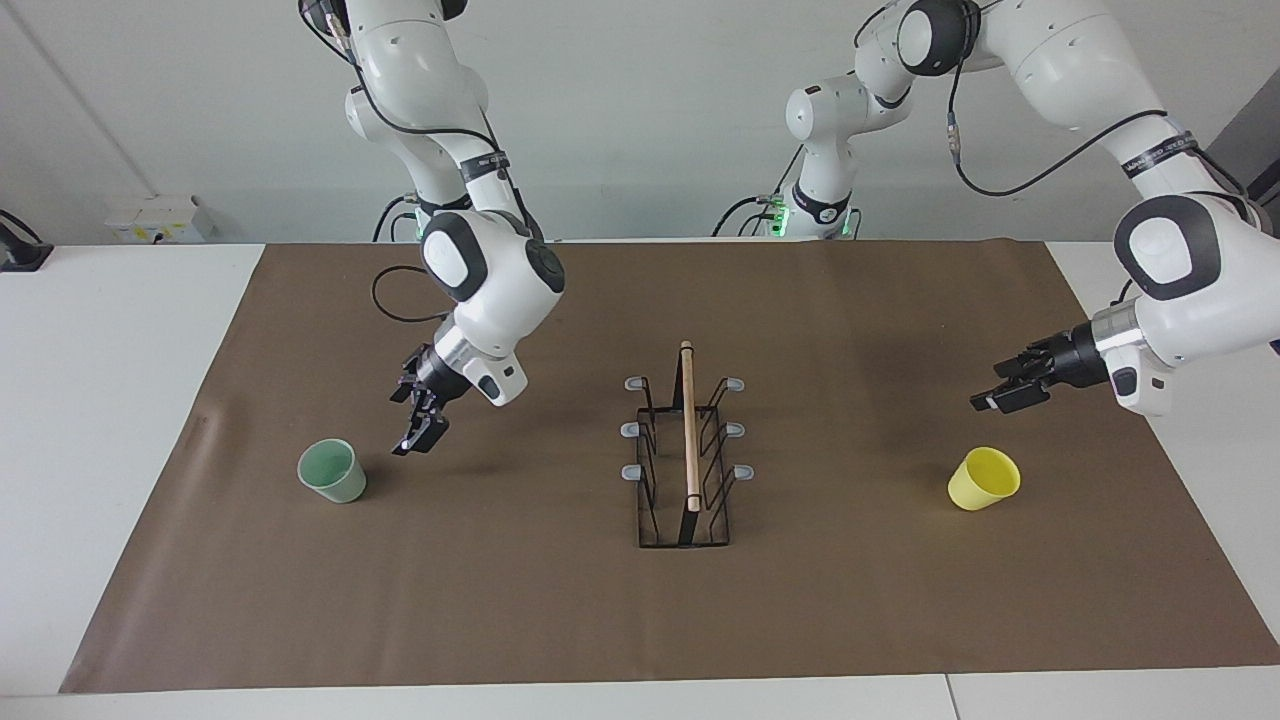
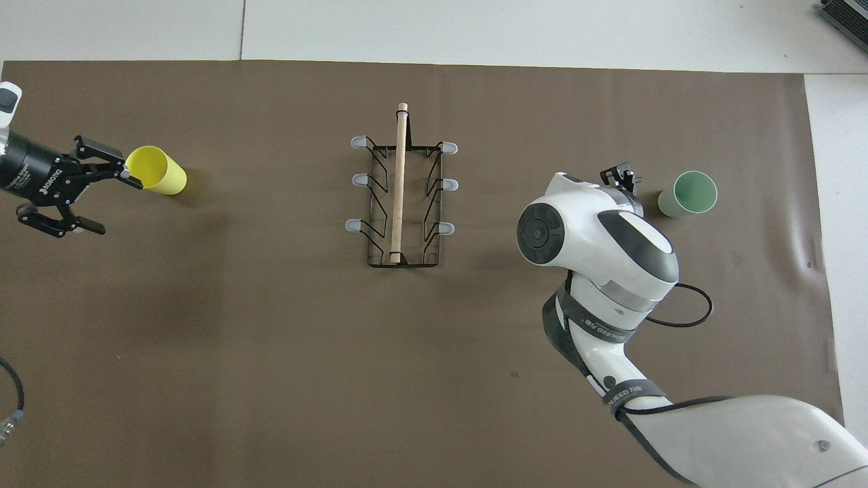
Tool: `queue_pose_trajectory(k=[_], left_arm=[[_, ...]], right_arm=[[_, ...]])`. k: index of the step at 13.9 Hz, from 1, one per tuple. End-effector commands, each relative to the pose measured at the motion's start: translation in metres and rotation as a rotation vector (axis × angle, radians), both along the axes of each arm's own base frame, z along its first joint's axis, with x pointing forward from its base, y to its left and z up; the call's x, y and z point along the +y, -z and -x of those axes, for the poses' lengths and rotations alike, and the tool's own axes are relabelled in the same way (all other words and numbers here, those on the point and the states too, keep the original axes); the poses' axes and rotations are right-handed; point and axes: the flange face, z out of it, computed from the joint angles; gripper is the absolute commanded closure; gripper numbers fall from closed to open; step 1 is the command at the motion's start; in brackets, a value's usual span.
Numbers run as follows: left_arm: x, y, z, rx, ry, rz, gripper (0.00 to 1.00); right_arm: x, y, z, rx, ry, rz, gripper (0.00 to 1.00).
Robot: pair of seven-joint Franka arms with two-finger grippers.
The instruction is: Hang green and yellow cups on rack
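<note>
Matt brown paper mat (image 1: 560,600)

"ROBOTIQ" on left gripper (image 2: 102,193) body
</note>
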Motion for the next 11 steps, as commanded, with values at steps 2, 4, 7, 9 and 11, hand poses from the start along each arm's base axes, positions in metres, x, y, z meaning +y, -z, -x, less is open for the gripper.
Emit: queue_pose_trajectory(k=[2,4,7,9,11], left_arm=[[0.026,0.013,-0.014,0.074,-0.34,0.048,0.0],[0.041,0.017,-0.014,0.115,-0.501,0.091,0.0],[0.068,0.042,-0.021,0.219,-0.752,0.156,0.0],[0.085,0.056,-0.023,0.241,-0.846,0.208,0.0],[0.108,0.081,-0.008,0.279,-0.958,0.294,0.0]], right_arm=[[0.001,0.023,-0.003,0.019,-0.063,0.049,0.0],[0.001,0.04,-0.004,0.027,-0.08,0.074,0.0],[-0.016,0.061,0.001,-0.005,-0.089,0.088,0.0],[-0.032,0.074,0.005,-0.051,-0.074,0.063,0.0],[-0.046,0.079,0.006,-0.074,-0.079,0.071,0.0]])
